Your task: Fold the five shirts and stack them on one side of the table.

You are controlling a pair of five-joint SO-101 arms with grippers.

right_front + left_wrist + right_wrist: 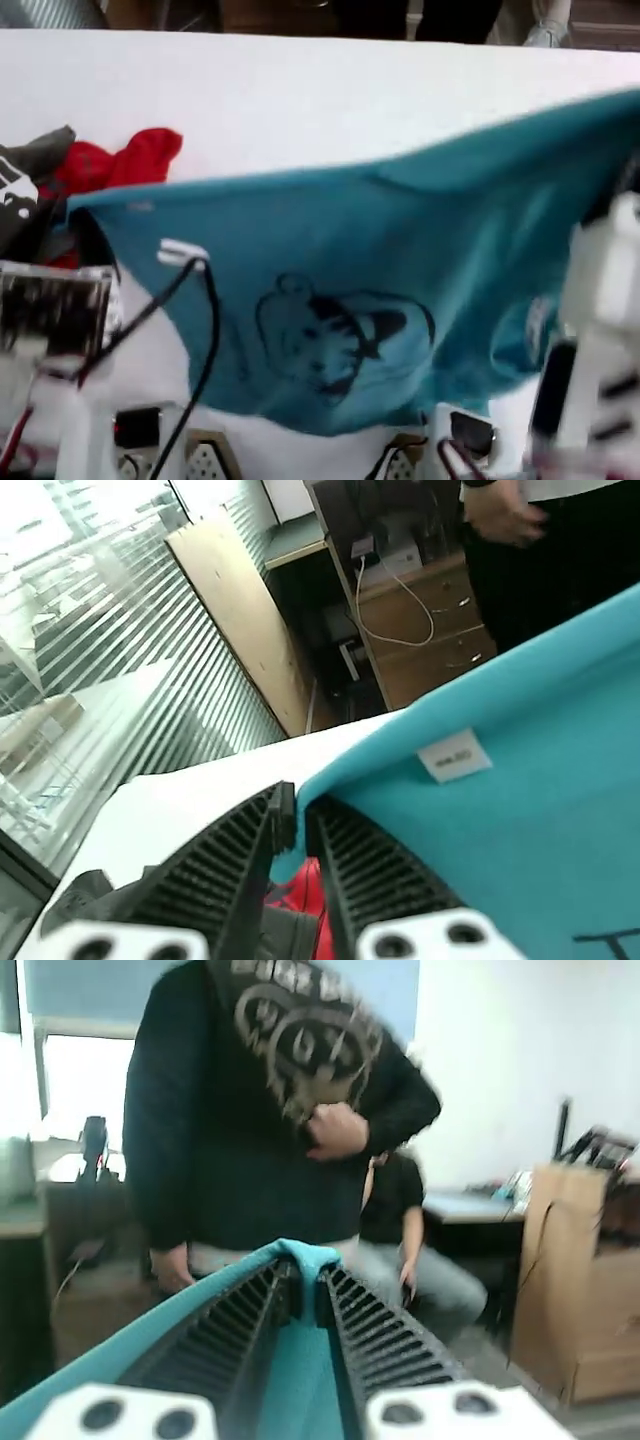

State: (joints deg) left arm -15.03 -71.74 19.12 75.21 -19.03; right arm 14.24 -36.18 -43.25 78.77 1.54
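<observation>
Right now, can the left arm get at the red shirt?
Probably not yet. The left end effector is shut on a corner of the teal shirt. The red shirt lies nearby on the table, uncovered, so the way looks free once it lets go.

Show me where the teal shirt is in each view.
High view: teal shirt hangs spread across the middle, over the table.
Left wrist view: its edge is clamped in the left gripper.
Right wrist view: its edge is clamped in the right gripper.
Shared landmark: red shirt, beside the left-held corner in high and left wrist views.
</observation>
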